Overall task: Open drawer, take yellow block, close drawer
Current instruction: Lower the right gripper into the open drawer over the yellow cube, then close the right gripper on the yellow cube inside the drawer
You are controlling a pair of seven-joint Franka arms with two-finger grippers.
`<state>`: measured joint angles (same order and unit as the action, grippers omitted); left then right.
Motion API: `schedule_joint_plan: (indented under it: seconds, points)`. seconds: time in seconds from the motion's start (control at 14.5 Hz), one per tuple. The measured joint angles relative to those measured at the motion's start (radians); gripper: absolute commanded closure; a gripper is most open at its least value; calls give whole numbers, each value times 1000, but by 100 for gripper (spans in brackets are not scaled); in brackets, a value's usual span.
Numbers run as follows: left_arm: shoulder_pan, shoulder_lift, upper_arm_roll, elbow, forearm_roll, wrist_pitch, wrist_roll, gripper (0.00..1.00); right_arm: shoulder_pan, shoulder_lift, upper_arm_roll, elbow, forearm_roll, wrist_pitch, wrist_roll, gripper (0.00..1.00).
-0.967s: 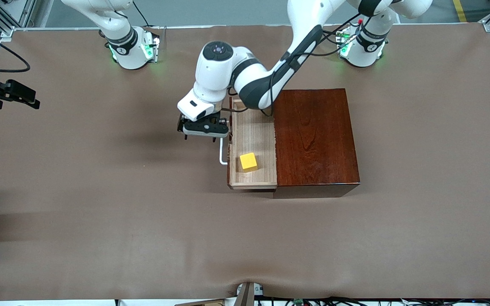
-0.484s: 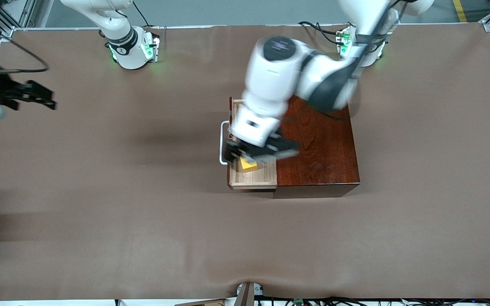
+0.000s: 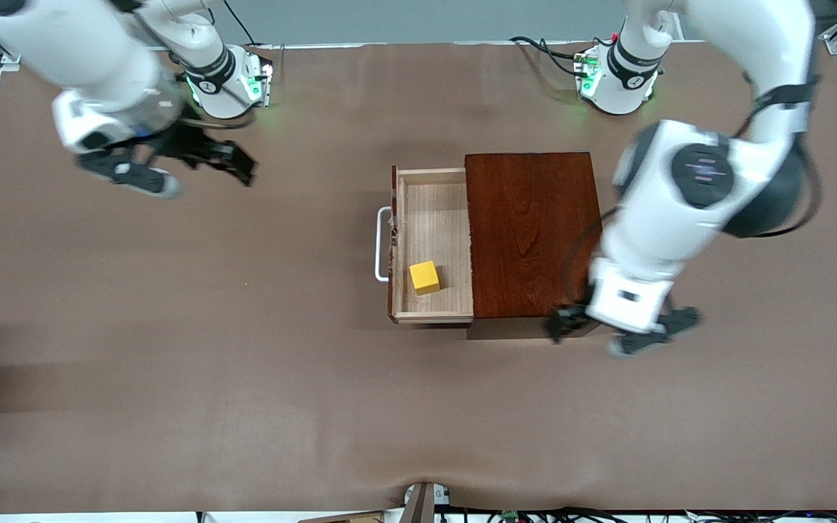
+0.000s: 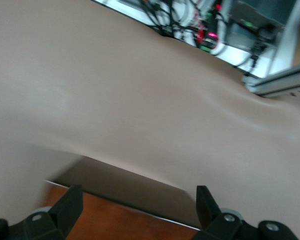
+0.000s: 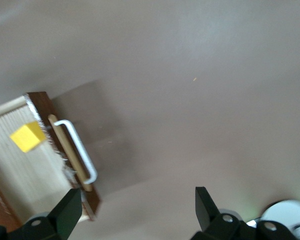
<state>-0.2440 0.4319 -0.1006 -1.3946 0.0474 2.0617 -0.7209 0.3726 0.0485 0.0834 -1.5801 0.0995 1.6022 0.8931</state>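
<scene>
Front view. The drawer [image 3: 432, 245] stands pulled out of the wooden box [image 3: 532, 234], its white handle [image 3: 381, 244] at the box's 9 o'clock, facing the right arm's end of the table. The yellow block [image 3: 424, 277] lies loose on the drawer floor, in the part nearer the front camera, touching no wall. The left gripper [image 3: 620, 333] hangs at the box's 5 o'clock, over its corner nearest the camera, fingers spread wide and empty. The right gripper [image 3: 171, 161] is over bare table [image 3: 244, 378] at the box's 10 o'clock, well apart from it, fingers spread and empty.

Left wrist view. Both fingers [image 4: 67, 205] stand wide with nothing between them; below them lie the box's top edge [image 4: 115, 220] and table.

Right wrist view. The fingers [image 5: 204, 200] are wide and empty. Drawer, handle [image 5: 79, 149] and block [image 5: 27, 137] sit at 9 o'clock, off the gripper's line.

Risks, as judged. The block is not yet taken. The left gripper sits high above the box; a descent there could strike the corner and shift the box or jolt the drawer. A descent into the drawer with fingers misaligned could catch the wall nearest the camera or push the block into a corner. Closing the drawer first would shut the block inside.
</scene>
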Motion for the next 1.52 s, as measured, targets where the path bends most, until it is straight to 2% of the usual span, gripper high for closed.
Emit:
schedule_joint_plan:
  seconds: [0.14,0.35,0.55,0.83,0.97,1.17,1.52]
  points:
    - [75,-62,-1,-75,-8,-6,102,0,65,77,0,61,0,18,203,0]
    - [126,-152,-2,-194,-9,-8,222,0,97,208,-2,157,4,46,472,0]
    - [172,-249,-2,-285,-9,-41,357,0,118,302,-2,182,7,186,781,0]
    - [264,-372,-1,-319,-39,-211,582,0,170,396,-3,186,8,408,1168,0]
    - [291,-426,-1,-319,-60,-305,655,0,220,442,-5,188,7,491,1278,0]
    - [292,-488,-27,-318,-67,-401,677,0,252,505,-9,191,7,531,1356,0]
    - [289,-503,-49,-280,-67,-481,756,0,283,569,-11,195,-1,607,1381,0]
